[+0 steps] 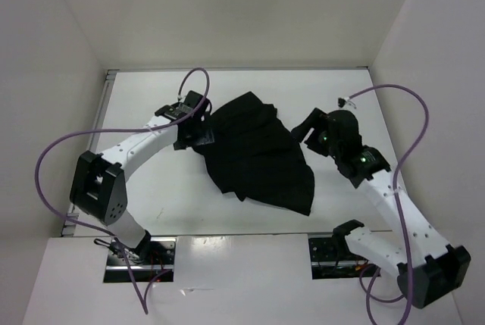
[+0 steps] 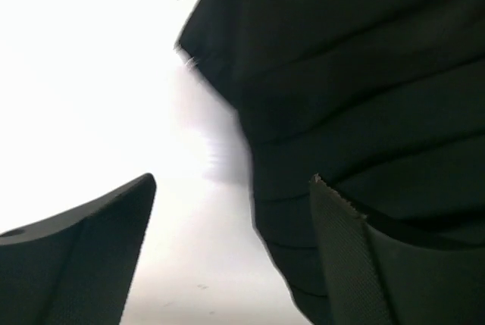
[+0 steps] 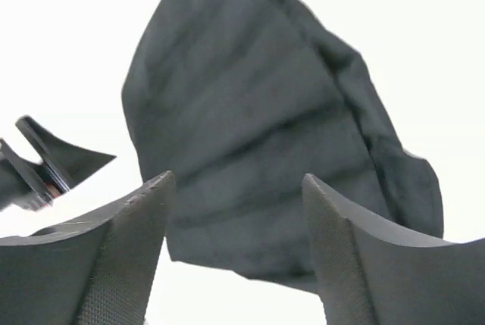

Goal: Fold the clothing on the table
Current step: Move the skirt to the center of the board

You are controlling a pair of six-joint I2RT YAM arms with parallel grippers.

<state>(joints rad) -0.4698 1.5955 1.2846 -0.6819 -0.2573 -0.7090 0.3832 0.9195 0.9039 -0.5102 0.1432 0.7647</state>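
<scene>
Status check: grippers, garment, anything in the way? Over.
Left gripper open at left edge of clothing. Right gripper open, clear of its right side. It lies rumpled on table. Nothing blocking.

The clothing (image 1: 258,154) was soft, matt black cloth with narrow pleated ridges. The counter (image 1: 356,105) was smooth, plain white, edged by a thin metal rail (image 1: 242,69). The right fingers (image 3: 356,264) were matt black, with finely grained, rough-looking pads.
</scene>
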